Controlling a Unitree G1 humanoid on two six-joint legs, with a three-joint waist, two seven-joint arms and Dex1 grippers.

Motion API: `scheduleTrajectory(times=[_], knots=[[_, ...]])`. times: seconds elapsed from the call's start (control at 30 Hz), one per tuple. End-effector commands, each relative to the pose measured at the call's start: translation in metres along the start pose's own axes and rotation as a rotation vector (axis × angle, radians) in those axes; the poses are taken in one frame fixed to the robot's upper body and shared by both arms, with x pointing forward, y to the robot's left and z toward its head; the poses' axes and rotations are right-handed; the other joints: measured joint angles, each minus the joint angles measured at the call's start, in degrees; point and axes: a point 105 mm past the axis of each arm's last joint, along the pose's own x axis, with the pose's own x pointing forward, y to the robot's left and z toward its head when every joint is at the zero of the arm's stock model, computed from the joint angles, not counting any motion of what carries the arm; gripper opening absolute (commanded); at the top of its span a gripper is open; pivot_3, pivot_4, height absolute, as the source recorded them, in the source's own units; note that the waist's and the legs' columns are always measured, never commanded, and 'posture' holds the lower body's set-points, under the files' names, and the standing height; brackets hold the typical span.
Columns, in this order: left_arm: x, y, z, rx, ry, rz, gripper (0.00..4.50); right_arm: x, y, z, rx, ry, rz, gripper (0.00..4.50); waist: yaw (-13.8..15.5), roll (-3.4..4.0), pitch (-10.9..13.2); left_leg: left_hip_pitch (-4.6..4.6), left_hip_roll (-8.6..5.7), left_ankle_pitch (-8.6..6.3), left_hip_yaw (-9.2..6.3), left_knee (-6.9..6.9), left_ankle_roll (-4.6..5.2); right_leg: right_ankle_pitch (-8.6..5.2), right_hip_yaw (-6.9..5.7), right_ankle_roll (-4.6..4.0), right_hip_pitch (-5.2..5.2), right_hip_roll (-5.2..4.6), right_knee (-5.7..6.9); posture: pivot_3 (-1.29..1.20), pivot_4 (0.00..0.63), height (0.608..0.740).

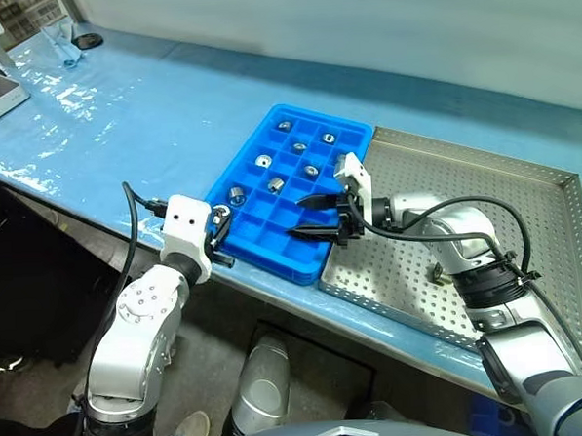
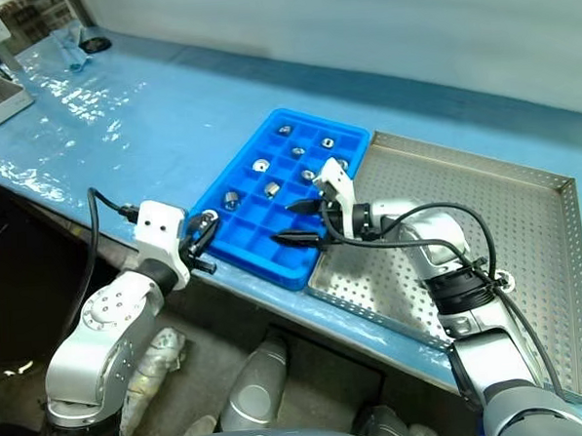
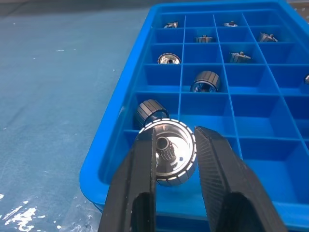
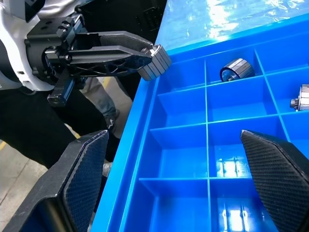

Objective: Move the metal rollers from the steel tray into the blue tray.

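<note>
- Left eye view: the blue tray [image 1: 291, 189] lies on the table [image 1: 120, 119], its edge against the steel tray [image 1: 525, 206]. About seven metal rollers [image 1: 263, 162] already sit in its compartments. One small piece rests on the steel tray's floor behind the right forearm; I cannot tell whether it is a roller, so the task looks close to done. The left gripper [image 1: 219, 222] hangs at the blue tray's near corner, forearm bent up from below the table edge.
- Right eye view: the right gripper [image 2: 297, 223] reaches sideways over the blue tray's near compartments, its two black fingers spread wide with nothing between them.
- Left wrist view: the left gripper pinches one held roller [image 3: 167, 152] by its sides, hollow face toward the camera, just over the tray's near corner; it is not yet set down.
- Right wrist view: the spread fingers [image 4: 84, 169] frame vacant compartments, and the left gripper with its roller shows beyond the tray's rim.
</note>
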Motion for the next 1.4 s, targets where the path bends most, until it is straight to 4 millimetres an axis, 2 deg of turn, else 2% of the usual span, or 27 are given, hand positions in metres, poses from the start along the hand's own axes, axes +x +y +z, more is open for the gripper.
scheduleTrajectory(times=[0.03,0.4,0.57,0.8,0.97,1.1,1.17,1.33,1.4], knots=[[0.005,-0.001,0.012,0.046,-0.053,-0.032,0.82,-0.005,0.005,0.014,-0.059,-0.034,-0.005,4.5,0.0,0.0,0.0,0.0,0.01,0.01,0.0,0.0,-0.02,0.0,0.01,0.0,-0.01,0.01,0.02,0.68,0.15,0.74],[0.023,-0.019,0.014,0.066,-0.036,-0.172,0.82,-0.012,0.006,0.014,-0.082,-0.04,-0.051,4.5,-0.4,0.01,0.0,0.12,0.0,0.08,0.01,0.02,-0.13,0.0,0.1,-0.02,-0.04,0.01,0.29,0.61,0.15,0.74],[0.036,-0.012,0.008,0.078,0.018,-0.156,0.82,-0.013,0.005,0.02,-0.084,-0.051,-0.071,4.5,-0.6,0.02,0.0,0.12,0.04,0.12,0.04,0.01,-0.2,0.0,0.13,-0.02,-0.11,0.06,0.35,0.58,0.15,0.74],[0.044,-0.019,0.008,0.066,0.053,-0.201,3.13,-0.021,0.001,0.02,-0.08,-0.052,-0.108,4.5,-0.7,0.03,0.0,0.12,0.01,0.15,0.05,0.01,-0.25,0.01,0.15,-0.03,-0.12,0.04,0.36,0.54,0.15,0.74],[0.049,-0.042,0.02,0.009,0.007,-0.294,3.13,-0.029,0.002,0.019,-0.082,-0.054,-0.138,4.5,-0.7,0.03,0.0,0.12,0.02,0.2,0.05,0.01,-0.33,0.03,0.15,-0.06,-0.1,0.04,0.38,0.51,0.15,0.74],[0.052,-0.055,0.017,-0.006,0.019,-0.335,3.13,-0.036,0.006,0.016,-0.081,-0.068,-0.178,4.5,-2.0,0.04,0.0,0.13,0.02,0.21,0.05,0.01,-0.35,0.04,0.15,-0.08,-0.09,0.04,0.38,0.43,0.15,0.74],[0.054,-0.054,0.016,-0.009,0.025,-0.322,3.13,-0.039,0.008,0.014,-0.077,-0.07,-0.195,4.5,-2.9,0.04,0.0,0.12,0.02,0.21,0.07,0.01,-0.35,0.05,0.15,-0.07,-0.11,0.05,0.37,0.41,0.15,0.74],[0.061,-0.047,0.033,-0.022,-0.049,-0.278,3.13,-0.042,0.009,0.011,-0.067,-0.081,-0.233,4.5,-5.8,0.06,0.0,0.12,0.03,0.26,0.07,-0.01,-0.42,0.05,0.14,-0.08,-0.13,0.05,0.4,0.39,0.15,0.74],[0.063,-0.038,0.04,-0.051,-0.08,-0.211,3.13,-0.042,0.011,0.011,-0.063,-0.084,-0.231,4.5,-6.8,0.06,0.0,0.11,0.02,0.26,0.07,-0.01,-0.42,0.07,0.14,-0.1,-0.13,0.04,0.39,0.39,0.15,0.74]])
